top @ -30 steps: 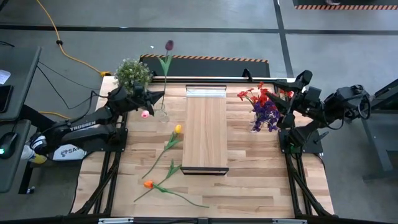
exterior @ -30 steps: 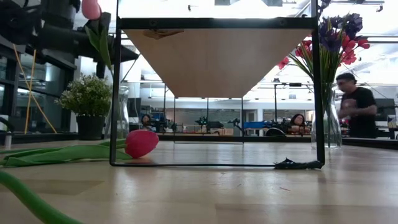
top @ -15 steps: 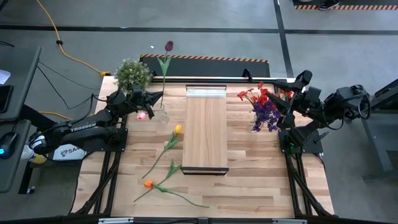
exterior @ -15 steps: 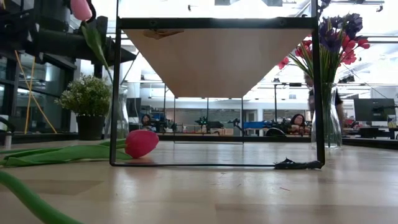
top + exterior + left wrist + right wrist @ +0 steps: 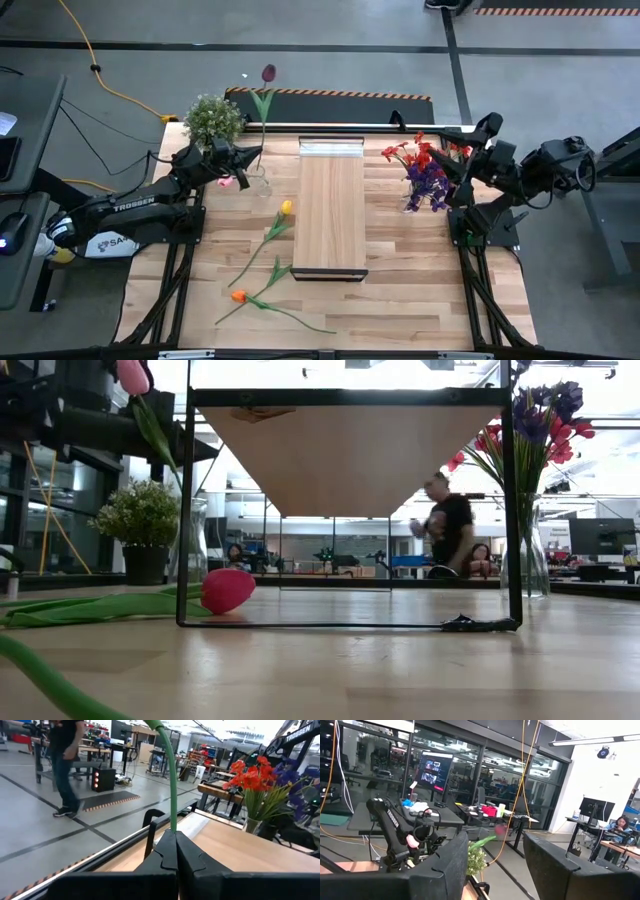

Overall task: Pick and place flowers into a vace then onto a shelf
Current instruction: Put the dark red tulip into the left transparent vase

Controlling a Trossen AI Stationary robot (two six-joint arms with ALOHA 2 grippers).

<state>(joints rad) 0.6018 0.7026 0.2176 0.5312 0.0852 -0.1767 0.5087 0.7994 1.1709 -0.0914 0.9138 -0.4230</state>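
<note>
When scanned from the table's front edge, shows first an orange-headed flower [image 5: 238, 296] and a yellow-headed one [image 5: 286, 207], both flat on the planks left of the shelf [image 5: 331, 215]. Not yet picked, so plenty left to do.

Farther back, finds the left gripper [image 5: 232, 165] pinched shut on the stem of a maroon tulip [image 5: 226, 182]. Has drifted a little to the left over the last second, head above the clear vase [image 5: 258, 180] that already holds a pink tulip [image 5: 268, 73]. Suggests lining up for insertion, not yet inside (a judgement only).

Across the shelf, has the right gripper [image 5: 460, 165] waiting near the red-and-purple bouquet [image 5: 425, 175].

From above, hides how the jaws stand. From the left wrist, shows fingers [image 5: 190, 862] closed tight with the green stem [image 5: 172, 780] rising between them. From the right wrist, shows fingers [image 5: 447, 865] parted with nothing between. From table height, catches the pink head [image 5: 132, 375] high up.
</note>
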